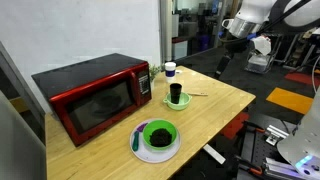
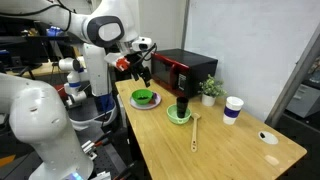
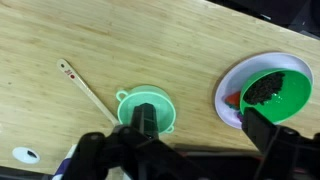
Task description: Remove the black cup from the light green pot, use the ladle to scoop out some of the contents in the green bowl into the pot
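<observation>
The black cup stands upright in the light green pot in front of the microwave; both also show in an exterior view, cup and pot. The ladle lies flat on the table beside the pot, and shows again in the other views. The green bowl with dark contents sits on a white plate. My gripper is open, empty and high above the table. In the wrist view one finger covers the cup.
A red microwave stands at the back of the wooden table. A white cup with a dark blue band and a small potted plant stand near it. A small white disc lies near the table's end.
</observation>
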You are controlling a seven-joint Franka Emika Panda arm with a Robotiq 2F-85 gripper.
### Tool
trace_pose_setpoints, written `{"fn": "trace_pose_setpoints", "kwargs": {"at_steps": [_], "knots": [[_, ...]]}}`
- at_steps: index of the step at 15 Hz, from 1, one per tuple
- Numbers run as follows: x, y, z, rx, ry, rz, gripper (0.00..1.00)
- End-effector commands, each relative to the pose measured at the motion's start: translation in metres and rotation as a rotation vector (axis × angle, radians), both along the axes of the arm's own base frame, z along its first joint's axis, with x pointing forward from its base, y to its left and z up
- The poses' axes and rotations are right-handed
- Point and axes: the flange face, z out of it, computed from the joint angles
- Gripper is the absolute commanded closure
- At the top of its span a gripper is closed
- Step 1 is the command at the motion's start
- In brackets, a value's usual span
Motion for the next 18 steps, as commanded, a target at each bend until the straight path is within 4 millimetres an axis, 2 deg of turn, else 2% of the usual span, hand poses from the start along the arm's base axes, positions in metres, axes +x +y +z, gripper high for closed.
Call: {"fn": "trace_pose_setpoints", "kwargs": {"at_steps": [1,4,18], "knots": [[-0.002,0.0,-0.005,-0.001,0.018,-0.001,0.0],[-0.005,-0.001,-0.017,-0.002,0.048,-0.001,0.0],[-0.005,-0.001,-0.017,-0.002,0.048,-0.001,0.0]]}}
